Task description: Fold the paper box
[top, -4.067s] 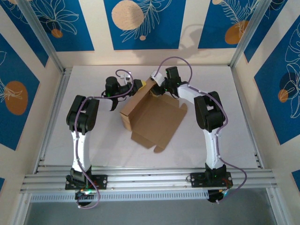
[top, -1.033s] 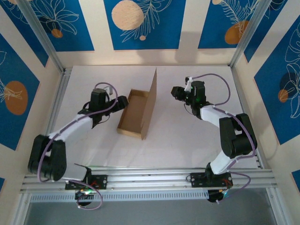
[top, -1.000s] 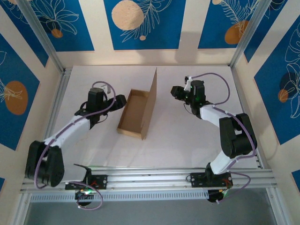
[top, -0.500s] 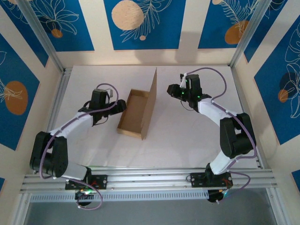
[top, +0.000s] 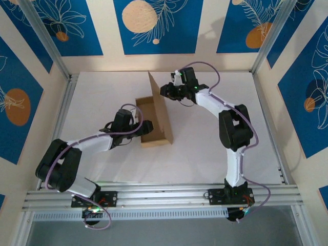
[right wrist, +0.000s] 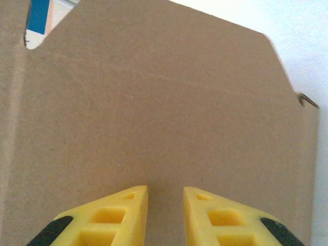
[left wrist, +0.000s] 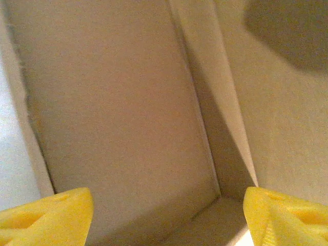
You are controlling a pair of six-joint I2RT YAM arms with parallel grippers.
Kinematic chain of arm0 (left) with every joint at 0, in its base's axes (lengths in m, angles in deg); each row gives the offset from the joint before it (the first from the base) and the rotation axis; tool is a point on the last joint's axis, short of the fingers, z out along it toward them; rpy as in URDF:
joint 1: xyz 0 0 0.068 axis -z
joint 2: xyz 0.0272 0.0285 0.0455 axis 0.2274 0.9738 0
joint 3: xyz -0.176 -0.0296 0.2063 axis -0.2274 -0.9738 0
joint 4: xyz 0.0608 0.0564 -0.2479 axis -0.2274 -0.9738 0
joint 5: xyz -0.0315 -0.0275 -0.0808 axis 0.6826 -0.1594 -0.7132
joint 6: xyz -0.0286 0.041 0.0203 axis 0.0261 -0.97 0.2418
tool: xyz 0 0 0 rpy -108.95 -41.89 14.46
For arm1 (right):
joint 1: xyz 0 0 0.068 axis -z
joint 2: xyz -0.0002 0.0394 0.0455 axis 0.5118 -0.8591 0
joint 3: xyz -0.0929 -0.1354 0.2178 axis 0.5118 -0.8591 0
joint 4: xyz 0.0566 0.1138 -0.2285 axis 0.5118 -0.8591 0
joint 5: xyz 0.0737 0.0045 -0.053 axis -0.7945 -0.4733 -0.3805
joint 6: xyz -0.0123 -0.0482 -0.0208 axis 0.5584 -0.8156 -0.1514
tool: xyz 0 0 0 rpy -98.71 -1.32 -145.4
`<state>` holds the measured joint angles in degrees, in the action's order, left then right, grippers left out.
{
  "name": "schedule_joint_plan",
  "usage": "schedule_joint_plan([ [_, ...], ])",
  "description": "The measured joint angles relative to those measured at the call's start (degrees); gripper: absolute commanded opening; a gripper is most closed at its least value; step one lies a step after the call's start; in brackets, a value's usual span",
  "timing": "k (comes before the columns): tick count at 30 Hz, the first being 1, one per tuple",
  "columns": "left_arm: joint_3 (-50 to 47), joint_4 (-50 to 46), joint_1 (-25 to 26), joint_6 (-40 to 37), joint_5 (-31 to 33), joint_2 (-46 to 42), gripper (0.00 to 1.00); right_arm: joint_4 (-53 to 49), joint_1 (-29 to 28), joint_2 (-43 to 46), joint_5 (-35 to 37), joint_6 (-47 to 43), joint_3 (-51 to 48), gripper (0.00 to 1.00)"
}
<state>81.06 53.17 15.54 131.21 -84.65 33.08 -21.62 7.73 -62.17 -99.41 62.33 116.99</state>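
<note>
The paper box (top: 147, 108) sits on the white table (top: 215, 148), about midway between its left and right edges and a little toward the far side. It is partly formed: a shallow rectangular tray lies flat with its long sides running near to far, and the lid panel (top: 160, 110) stands upright along the tray's right side, rising well above the low walls.

The left gripper (top: 147, 127) reaches in from the left, at the near end of the tray. In the left wrist view its jaws are spread wide, with one yellow fingertip (left wrist: 48, 210) at each lower corner, and nothing is clasped between them. Past the fingertips that view shows the brown inside of the box (left wrist: 118, 113), with the floor panel, a creased wall and the tall lid on the right.

The right gripper (top: 165, 92) hangs at the far end of the box, just to the right of the upright lid and pointing at it. In the right wrist view its yellow fingers (right wrist: 115, 212) are drawn close together with a narrow gap between them and nothing in that gap. They face the flat outer side of the lid (right wrist: 154, 102). Whether the tips touch the cardboard cannot be told.
</note>
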Motion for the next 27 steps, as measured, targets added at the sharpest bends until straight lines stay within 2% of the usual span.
schedule_joint_plan([
  [6,-0.09,-5.75,-0.09,-0.81,4.33,-6.56,0.84,-5.64,1.9,2.97,4.28,-1.11,-2.73,0.42],
  [10,0.09,-12.52,-0.74,-4.37,8.68,-15.3,0.86,-9.86,5.31,9.62,9.25,-3.63,-6.67,0.49],
  [14,0.94,-17.66,-1.86,-6.75,10.95,-19.82,0.87,-11.41,7.17,18.64,13.75,-4.31,-10.25,0.51],
  [23,3.04,-28.17,-2.23,-11.45,9.92,-26.01,0.87,-14.25,3.17,34.21,19.15,-5.99,-15.61,0.53],
  [27,4.68,-31.91,-2.23,-12.87,8.09,-29.44,0.87,-17.55,1.75,38.49,20.46,-6.84,-16.55,0.55],
])
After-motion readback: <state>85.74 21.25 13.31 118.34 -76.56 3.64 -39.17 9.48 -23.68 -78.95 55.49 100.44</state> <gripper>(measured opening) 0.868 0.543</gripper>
